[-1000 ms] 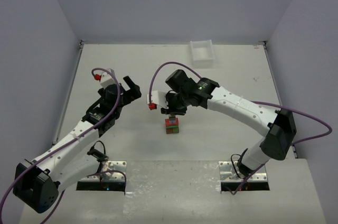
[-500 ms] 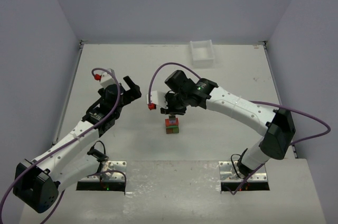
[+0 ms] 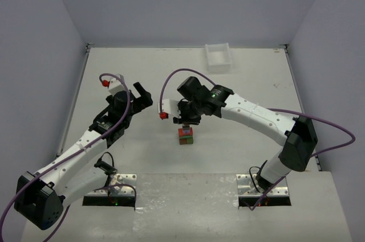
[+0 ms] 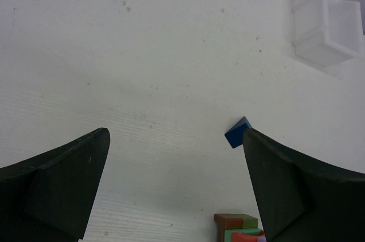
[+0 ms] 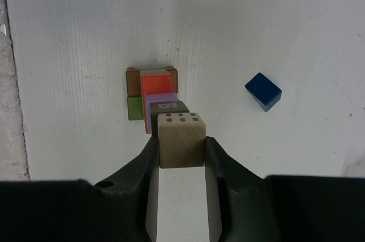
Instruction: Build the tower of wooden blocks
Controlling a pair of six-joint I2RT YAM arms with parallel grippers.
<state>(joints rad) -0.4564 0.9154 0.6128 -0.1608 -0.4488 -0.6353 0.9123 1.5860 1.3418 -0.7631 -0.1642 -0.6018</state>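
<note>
The tower (image 3: 185,135) stands mid-table. In the right wrist view it shows brown (image 5: 133,81) and olive (image 5: 135,108) blocks at the base, then green, red-orange (image 5: 157,84), purple (image 5: 162,100) and grey (image 5: 168,108) blocks. My right gripper (image 5: 181,146) is shut on a beige cube (image 5: 181,146) with dots on its face, held at the top of the tower. A blue roof-shaped block (image 5: 263,91) lies on the table behind the tower; it also shows in the left wrist view (image 4: 237,132). My left gripper (image 4: 174,185) is open and empty, left of the tower (image 4: 238,228).
A white plastic tray (image 3: 219,56) stands at the far edge of the table; it also shows in the left wrist view (image 4: 326,25). The right arm (image 3: 256,117) reaches across the table from the right.
</note>
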